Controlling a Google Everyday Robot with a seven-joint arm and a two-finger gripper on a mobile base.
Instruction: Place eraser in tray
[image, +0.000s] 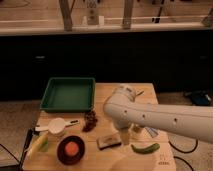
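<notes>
The eraser (108, 142), a small flat block with a pale top over a dark base, lies on the wooden table (117, 92) near its front edge. The green tray (67, 95) stands at the table's back left and holds nothing. My white arm (160, 120) reaches in from the right across the table. My gripper (123, 135) hangs below the arm's end, just right of the eraser and well above the table. The arm hides most of it.
A dark round plate with an orange thing (71, 149) sits left of the eraser. A white scoop (56, 125), a dark clump (90, 120) and a yellow-green item (39, 144) lie at front left. A green pepper (145, 147) lies right of the gripper.
</notes>
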